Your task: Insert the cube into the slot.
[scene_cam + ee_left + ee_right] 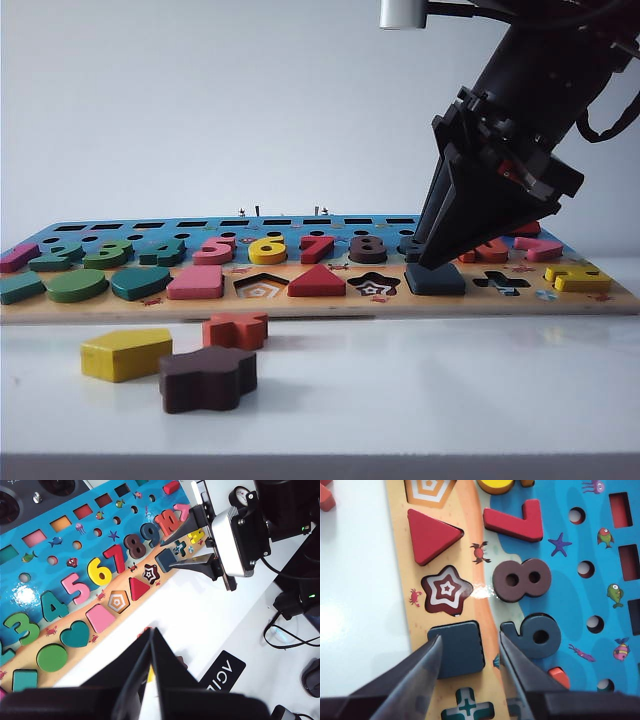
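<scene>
The dark navy cube (460, 647) lies flat in the slot (482, 642) of the wooden puzzle board (320, 305), between the star recess and the cross recess. Only a thin checkered sliver of the slot shows along one edge of the cube. My right gripper (469, 636) points down over the cube (435, 278) and is open. One finger overlaps the cube's table-side edge, while the other stands apart by the blue 9. My left gripper (151, 630) is shut and empty, hanging above the white table in front of the board; it does not show in the exterior view.
On the table in front of the board lie a yellow pentagon block (125, 354), a dark brown flower block (208, 378) and a red block (236, 330). The star recess (446, 590), cross recess (467, 705) and pentagon recess (261, 287) hold nothing.
</scene>
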